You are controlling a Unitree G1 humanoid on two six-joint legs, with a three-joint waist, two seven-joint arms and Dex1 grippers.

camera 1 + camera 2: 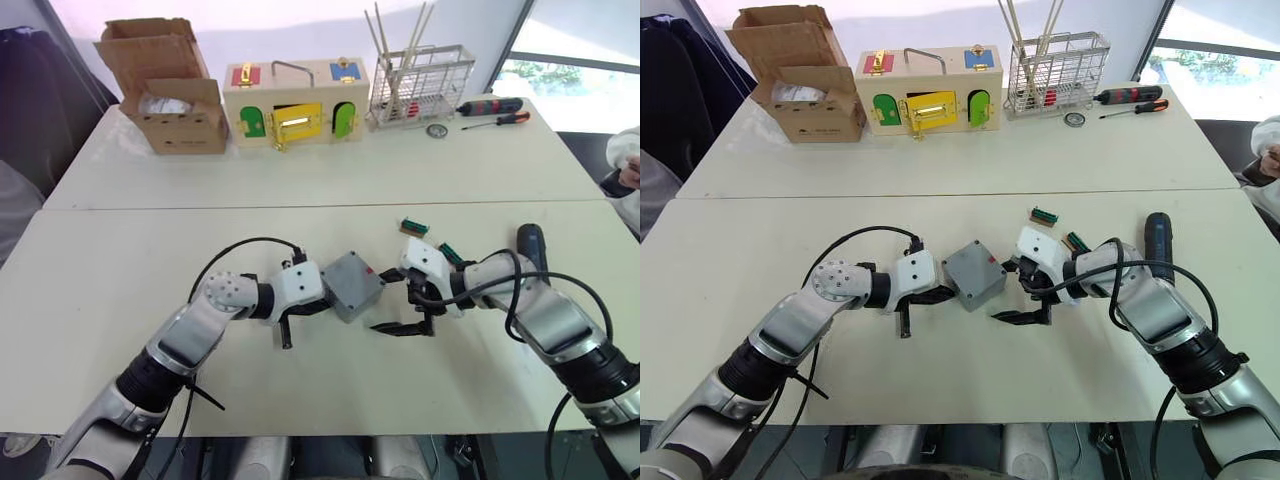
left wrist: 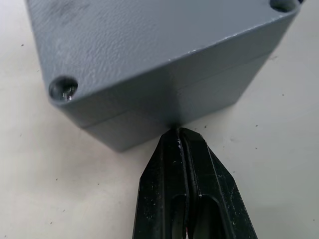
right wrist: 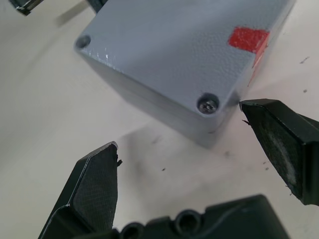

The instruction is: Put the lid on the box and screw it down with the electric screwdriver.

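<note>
left gripper [image 2: 180,137] clenched, tips touching the box [image 1: 352,284] wall at mid-table; right gripper [image 3: 179,144] released beside its red-marked corner; lid [image 2: 149,45] seated on top; electric screwdriver [image 1: 1158,238] lies well apart; next, brace box square, fetch driver, bit plumb.
</note>
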